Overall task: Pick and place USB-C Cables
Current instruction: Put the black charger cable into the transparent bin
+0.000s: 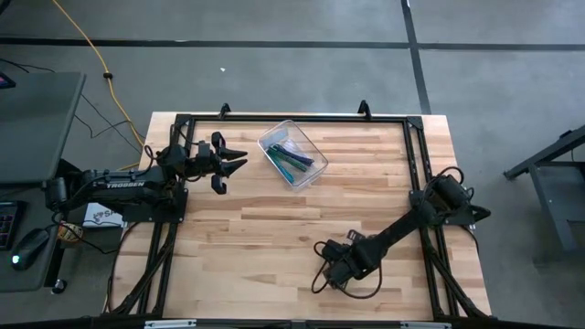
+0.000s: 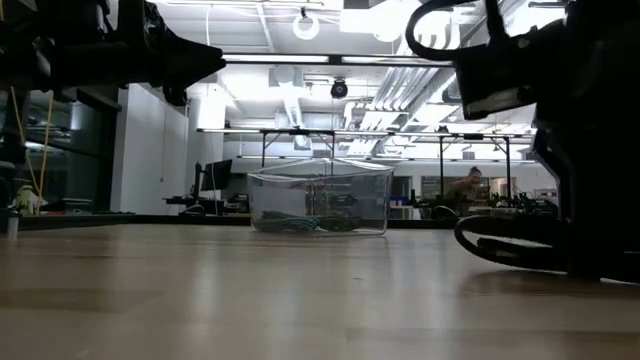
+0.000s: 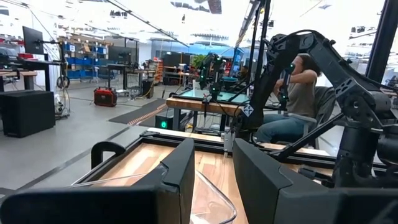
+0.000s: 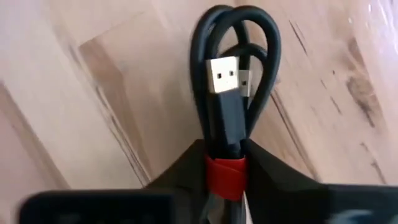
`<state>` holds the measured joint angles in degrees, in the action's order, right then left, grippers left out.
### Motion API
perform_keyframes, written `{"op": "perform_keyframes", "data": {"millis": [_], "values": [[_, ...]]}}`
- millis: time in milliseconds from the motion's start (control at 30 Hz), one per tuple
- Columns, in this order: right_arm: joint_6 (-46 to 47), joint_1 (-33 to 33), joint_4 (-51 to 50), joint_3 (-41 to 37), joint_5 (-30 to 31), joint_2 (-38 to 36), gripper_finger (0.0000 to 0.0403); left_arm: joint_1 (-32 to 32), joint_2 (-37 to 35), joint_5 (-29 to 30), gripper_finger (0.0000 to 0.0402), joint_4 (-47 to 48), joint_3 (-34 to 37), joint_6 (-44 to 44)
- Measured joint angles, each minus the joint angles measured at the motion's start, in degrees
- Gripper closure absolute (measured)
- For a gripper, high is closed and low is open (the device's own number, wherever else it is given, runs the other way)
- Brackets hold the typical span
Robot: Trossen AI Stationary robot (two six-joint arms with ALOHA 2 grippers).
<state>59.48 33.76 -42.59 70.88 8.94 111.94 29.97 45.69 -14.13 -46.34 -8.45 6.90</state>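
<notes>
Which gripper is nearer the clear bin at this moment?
Left. The left gripper hovers just beside the clear bin; the right gripper, shut on the black cable, sits far across the table.

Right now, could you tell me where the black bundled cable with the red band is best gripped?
Grip the black cable at its red band, across the bundle, from above: there the loops are bound tight. The right gripper pinches it there.

Clear bin (image 1: 310, 153) holds cables (image 1: 294, 159); right tool (image 1: 326, 271) low.
</notes>
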Motion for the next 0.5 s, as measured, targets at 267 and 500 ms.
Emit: {"op": "perform_keyframes", "data": {"millis": [267,500], "values": [[-4.3,1.6,-6.0,-3.0,12.8,-13.5,0.0376,0.0,0.0,0.0,0.0312,-0.2,0.0,0.4],[-0.5,4.8,7.1,-21.5,24.8,-31.3,0.0376,0.0,0.0,0.0,0.0312,-0.2,0.0,0.4]]}}
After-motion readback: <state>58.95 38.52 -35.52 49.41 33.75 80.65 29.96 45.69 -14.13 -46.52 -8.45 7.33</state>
